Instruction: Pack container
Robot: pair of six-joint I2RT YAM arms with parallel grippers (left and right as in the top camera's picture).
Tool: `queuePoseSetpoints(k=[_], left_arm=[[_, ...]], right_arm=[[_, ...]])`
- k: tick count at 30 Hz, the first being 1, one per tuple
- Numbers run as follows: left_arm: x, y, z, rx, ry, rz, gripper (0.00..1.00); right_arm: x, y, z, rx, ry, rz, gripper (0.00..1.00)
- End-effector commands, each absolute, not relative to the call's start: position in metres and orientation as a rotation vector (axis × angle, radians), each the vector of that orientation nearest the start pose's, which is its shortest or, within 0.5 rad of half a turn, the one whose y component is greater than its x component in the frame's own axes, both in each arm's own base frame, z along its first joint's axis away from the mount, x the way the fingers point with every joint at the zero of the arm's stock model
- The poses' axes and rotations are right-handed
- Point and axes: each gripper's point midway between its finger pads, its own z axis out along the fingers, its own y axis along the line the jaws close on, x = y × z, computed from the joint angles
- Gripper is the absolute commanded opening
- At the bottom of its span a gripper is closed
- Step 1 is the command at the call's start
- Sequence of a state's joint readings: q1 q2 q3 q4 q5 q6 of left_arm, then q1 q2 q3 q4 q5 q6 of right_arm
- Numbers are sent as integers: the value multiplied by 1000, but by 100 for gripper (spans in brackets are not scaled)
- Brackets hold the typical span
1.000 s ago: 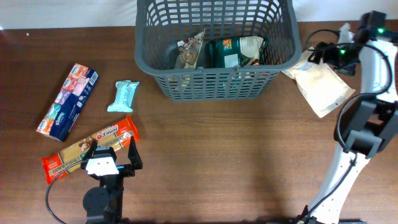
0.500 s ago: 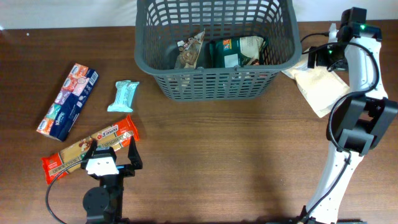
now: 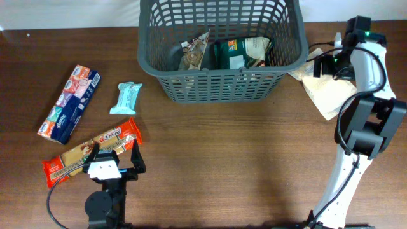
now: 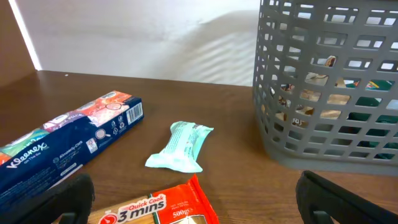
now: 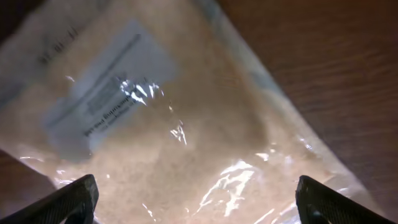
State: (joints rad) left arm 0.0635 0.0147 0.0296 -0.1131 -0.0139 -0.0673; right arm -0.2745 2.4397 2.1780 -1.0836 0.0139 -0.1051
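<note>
The left gripper (image 3: 116,154) is spread wide over the orange pack (image 3: 118,134) — holding nothing. Beyond, a teal bar (image 3: 126,98) and tissues (image 3: 68,103). Farthest, the basket (image 3: 219,86) at the table (image 3: 254,159) back edge — the right gripper (image 5: 196,199) gapes over a pouch (image 5: 186,124) just beside it.

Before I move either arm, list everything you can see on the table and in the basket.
basket: 1, dark grey, far middle of the table
brownish packet: 1, inside the basket, left part
green packet: 1, dark green and white, inside the basket, right part
tissue pack: 1, blue, left side of the table
snack bar: 1, pale teal, between the tissue pack and the basket
long pack: 1, orange-red, marked 3 mins, near left
pouch: 1, beige, just right of the basket
table: 1, dark brown wood
left gripper: 1, black, open, over the long pack
right gripper: 1, black, open, over the pouch
</note>
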Motion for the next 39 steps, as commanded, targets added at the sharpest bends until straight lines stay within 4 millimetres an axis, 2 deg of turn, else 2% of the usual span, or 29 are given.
queuePoseSetpoints(k=[1, 11, 22, 26, 27, 28, 29, 30, 31, 32, 39], left_arm=[[244, 16, 156, -96, 1662, 11, 99], [244, 16, 156, -96, 1662, 11, 99], [244, 16, 156, -96, 1662, 11, 99], [244, 16, 156, -96, 1662, 11, 99], [244, 16, 156, -96, 1662, 11, 99], [244, 16, 156, -96, 1662, 11, 99], [244, 16, 156, -96, 1662, 11, 99], [244, 16, 156, -96, 1662, 11, 99], [244, 16, 156, -96, 1662, 11, 99], [244, 16, 156, -96, 1662, 11, 99], [244, 16, 156, -96, 1662, 11, 99]], right_arm=[[504, -142, 24, 250, 2935, -50, 99], [505, -132, 14, 244, 2941, 36, 99], [483, -126, -19, 261, 3009, 57, 99], [481, -125, -23, 262, 3017, 60, 99], [481, -126, -23, 262, 3015, 59, 93], [482, -126, -23, 262, 3011, 58, 71], [483, -126, -23, 265, 3008, 58, 39], [483, -126, -23, 266, 3008, 58, 22], [483, -126, -23, 267, 3008, 58, 9], [483, -126, -23, 277, 3007, 58, 3], [483, -126, -23, 277, 3007, 58, 4]])
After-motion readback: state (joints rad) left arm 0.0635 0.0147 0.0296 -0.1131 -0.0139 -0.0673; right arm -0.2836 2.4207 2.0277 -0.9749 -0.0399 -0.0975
